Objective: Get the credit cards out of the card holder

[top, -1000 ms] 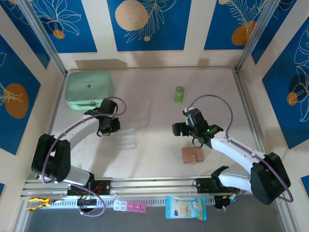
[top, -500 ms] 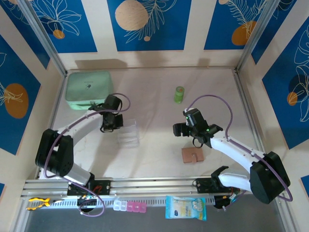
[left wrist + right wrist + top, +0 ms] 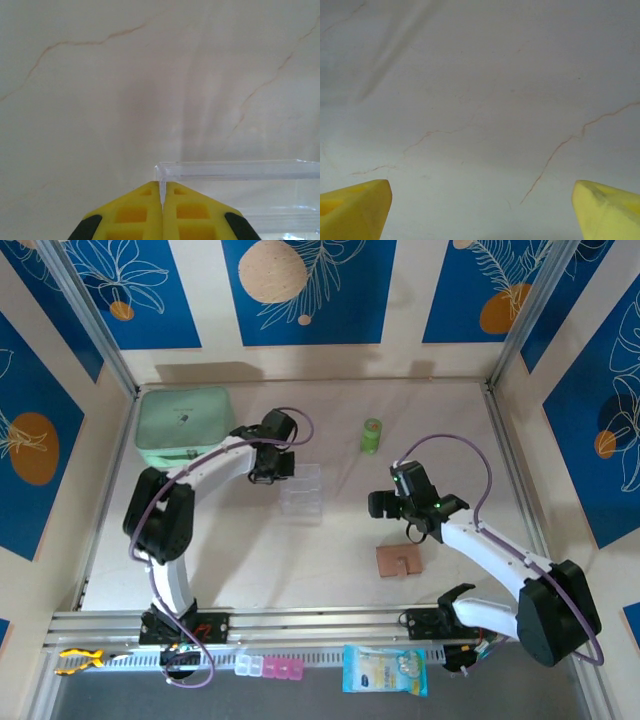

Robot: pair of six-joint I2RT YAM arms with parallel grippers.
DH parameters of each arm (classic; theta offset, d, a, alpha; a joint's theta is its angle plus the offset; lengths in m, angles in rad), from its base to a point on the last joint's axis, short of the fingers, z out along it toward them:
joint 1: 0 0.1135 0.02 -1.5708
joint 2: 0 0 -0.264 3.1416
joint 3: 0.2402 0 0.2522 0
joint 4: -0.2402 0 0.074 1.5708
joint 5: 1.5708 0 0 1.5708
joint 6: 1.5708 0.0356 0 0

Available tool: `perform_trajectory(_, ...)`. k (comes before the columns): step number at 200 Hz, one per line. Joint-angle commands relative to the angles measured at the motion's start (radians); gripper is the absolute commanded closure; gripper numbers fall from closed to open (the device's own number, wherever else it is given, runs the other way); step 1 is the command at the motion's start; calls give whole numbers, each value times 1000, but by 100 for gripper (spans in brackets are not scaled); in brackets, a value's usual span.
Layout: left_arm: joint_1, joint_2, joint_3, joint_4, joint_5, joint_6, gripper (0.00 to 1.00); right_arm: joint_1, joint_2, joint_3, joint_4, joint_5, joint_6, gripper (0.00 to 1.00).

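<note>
The left fingers (image 3: 159,198) are pinched together on a thin corner wall of the clear box (image 3: 302,493), which stretches away to their right. The right fingers (image 3: 384,505) are spread wide over bare desk (image 3: 485,100), gripping nothing. The card holder (image 3: 399,561) lies closed, near the right fingers, on their base side, untouched.

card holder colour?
Tan-pink card holder, plain with no pattern; shows best in the top external view.
</note>
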Motion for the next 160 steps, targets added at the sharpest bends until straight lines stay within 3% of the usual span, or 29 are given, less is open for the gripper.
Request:
perform_trajectory(1,-22,68,129,-86,-51,-19,100,-15,-29,24,-27,1,-19,7)
perform_trajectory(60,-29,217,345,-154,-93,-47,100,-29,-26,41,-35,-14,-72,7)
perform_trajectory(160,-29,395,542,-211,-75,-84,100,-38,-22,32,-8,-37,-99,7)
